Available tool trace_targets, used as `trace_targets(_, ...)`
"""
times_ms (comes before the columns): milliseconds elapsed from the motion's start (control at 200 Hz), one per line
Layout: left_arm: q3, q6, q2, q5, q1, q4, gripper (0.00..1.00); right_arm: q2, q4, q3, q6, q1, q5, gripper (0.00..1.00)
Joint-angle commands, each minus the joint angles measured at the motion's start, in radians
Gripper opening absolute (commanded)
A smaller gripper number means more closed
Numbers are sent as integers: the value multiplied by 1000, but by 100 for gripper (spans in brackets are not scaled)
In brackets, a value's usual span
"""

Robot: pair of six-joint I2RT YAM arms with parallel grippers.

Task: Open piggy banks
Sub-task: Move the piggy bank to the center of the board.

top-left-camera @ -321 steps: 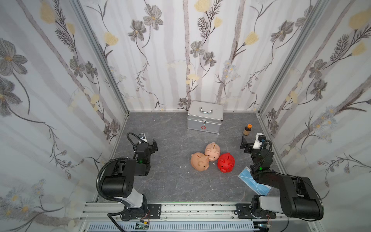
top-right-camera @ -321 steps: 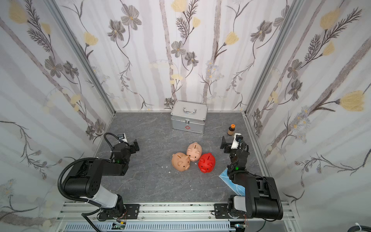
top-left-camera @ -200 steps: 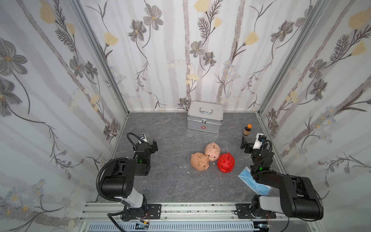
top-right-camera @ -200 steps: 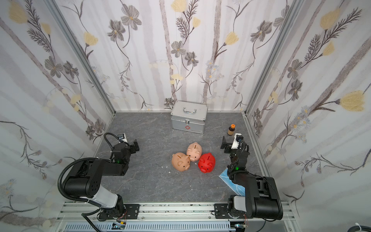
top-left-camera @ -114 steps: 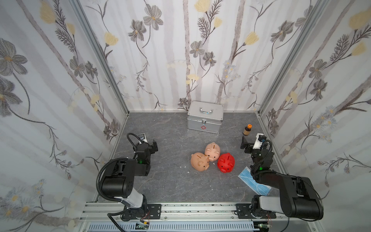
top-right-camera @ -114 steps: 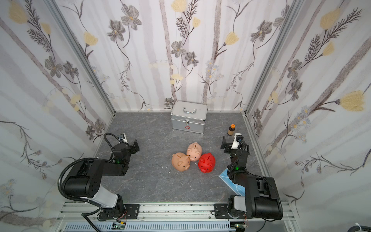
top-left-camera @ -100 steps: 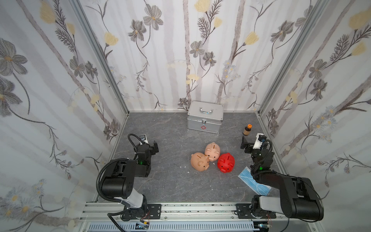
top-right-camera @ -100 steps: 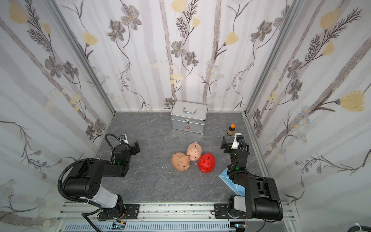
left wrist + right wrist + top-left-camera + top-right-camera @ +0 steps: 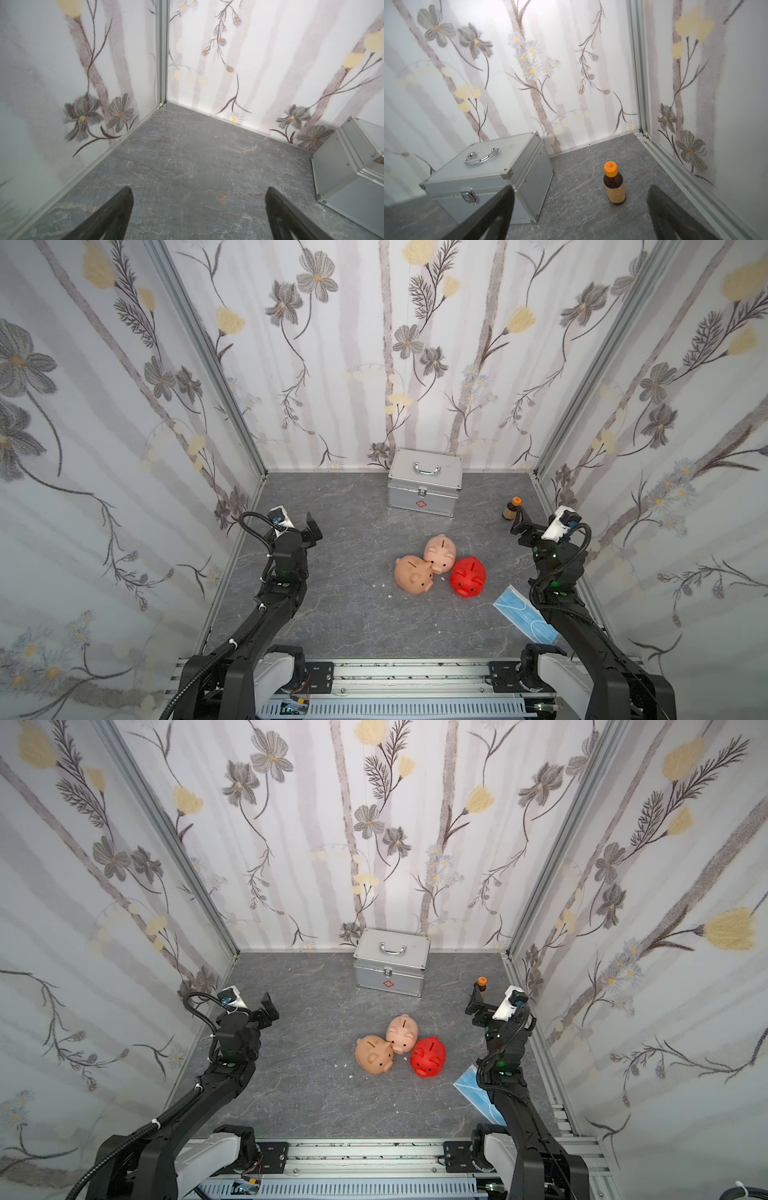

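Three piggy banks stand close together mid-floor in both top views: a peach one (image 9: 413,574), a second peach one (image 9: 440,552) behind it and a red one (image 9: 468,576) to the right, all upright with coin slots up. My left gripper (image 9: 302,529) hovers near the left wall, well left of the pigs, open and empty. The right gripper (image 9: 527,527) hovers near the right wall, also open and empty. The left wrist view shows its gripper (image 9: 198,190) over bare floor. The right wrist view shows its gripper (image 9: 580,188) facing the back corner. Neither wrist view shows a pig.
A silver metal case (image 9: 424,489) with a handle stands at the back wall; it also shows in the wrist views (image 9: 342,176) (image 9: 488,172). A small brown bottle (image 9: 513,510) (image 9: 614,187) with an orange cap stands just ahead of the right gripper. A blue face mask (image 9: 523,618) lies front right.
Both arms have unfolded and risen from their low folded pose, carrying the grippers slightly toward the back wall. The grippers stay open and the piggy banks have not moved.
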Motion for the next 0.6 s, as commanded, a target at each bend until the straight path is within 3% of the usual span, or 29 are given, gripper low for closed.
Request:
trace_targets(0, 76, -261, -28, -76, 1, -322, 100, -13, -89, 9, 192, -15, 47, 100)
trace_targets(90, 107, -305, -51, -23, 1, -408, 100, -5, -132, 29, 272, -16, 18, 100)
trace_targets(195, 132, -349, -68, 61, -22, -463, 100, 18, -210, 87, 274, -11, -131, 100)
trace_targets(275, 150, -346, -69, 67, -103, -483, 100, 28, -227, 110, 254, 30, -222, 100)
trace_targets(360, 176, -324, -63, 51, -221, -499, 100, 42, -358, 184, 215, 125, -198, 99)
trace_targets(485, 218, -310, -29, 51, -365, -518, 100, 90, -575, 304, 166, 260, -157, 86)
trace_targets(595, 248, -306, 15, 45, -468, -532, 100, 135, -644, 358, 179, 371, -179, 72)
